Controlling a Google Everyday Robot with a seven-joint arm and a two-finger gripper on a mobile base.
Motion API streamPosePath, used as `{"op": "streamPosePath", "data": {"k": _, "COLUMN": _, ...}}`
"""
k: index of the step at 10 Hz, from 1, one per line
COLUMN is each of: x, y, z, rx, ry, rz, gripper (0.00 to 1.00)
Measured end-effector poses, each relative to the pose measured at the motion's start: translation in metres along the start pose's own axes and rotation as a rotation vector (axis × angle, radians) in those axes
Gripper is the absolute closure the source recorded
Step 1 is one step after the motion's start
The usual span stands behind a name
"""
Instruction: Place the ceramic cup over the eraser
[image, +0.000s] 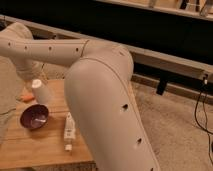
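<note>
The ceramic cup (43, 93) is small, white and tapered. It hangs tilted over the left part of the wooden table (30, 150), just above and behind the dark purple bowl (34, 117). My gripper (35, 80) is at the end of the white arm at the upper left and is shut on the cup's top end. A long white object lies near the table's front edge, right of the bowl.
My arm's large white elbow (107, 105) fills the middle and hides the table's right side. Something orange (26, 95) lies behind the bowl. Speckled floor, a dark cabinet front and cables (202, 110) are on the right.
</note>
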Motion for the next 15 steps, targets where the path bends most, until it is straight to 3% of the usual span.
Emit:
{"op": "streamPosePath", "data": {"k": 5, "x": 0.012, "y": -0.048, "z": -0.008, "rx": 0.022, "ry": 0.003, "rz": 0.072, "gripper": 1.0}}
{"op": "streamPosePath", "data": {"k": 9, "x": 0.02, "y": -0.069, "z": -0.016, "rx": 0.041, "ry": 0.008, "rz": 0.108, "gripper": 1.0}}
{"op": "streamPosePath", "data": {"k": 15, "x": 0.019, "y": -0.082, "z": -0.018, "rx": 0.031, "ry": 0.001, "rz": 0.138, "gripper": 1.0}}
